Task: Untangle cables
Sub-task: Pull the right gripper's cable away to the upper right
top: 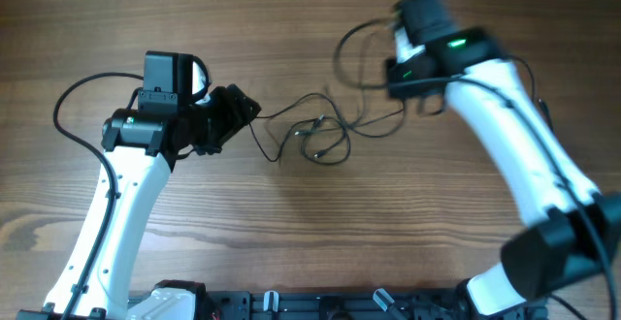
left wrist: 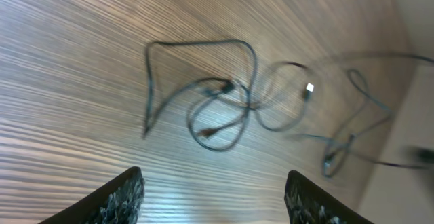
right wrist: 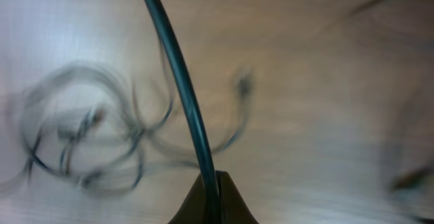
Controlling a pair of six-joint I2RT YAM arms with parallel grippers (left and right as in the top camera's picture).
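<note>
The cables (top: 320, 136) lie as a loose tangle of thin black cords on the wooden table, between my two arms. In the left wrist view the tangle (left wrist: 224, 108) shows several loops, with a small pale plug (left wrist: 309, 88) on its right side. My left gripper (top: 243, 107) sits just left of the tangle. It (left wrist: 213, 197) is open, with only bare wood between its fingers (left wrist: 125, 193). My right gripper (right wrist: 212, 187) is raised over the right end of the tangle. It is shut, with the arm's own thick cable passing in front of the fingertips. The right wrist view is blurred.
A thick black arm cable (top: 66, 107) loops out to the left of the left arm. The right arm (top: 524, 145) crosses the right side of the table. Base hardware (top: 320, 305) runs along the front edge.
</note>
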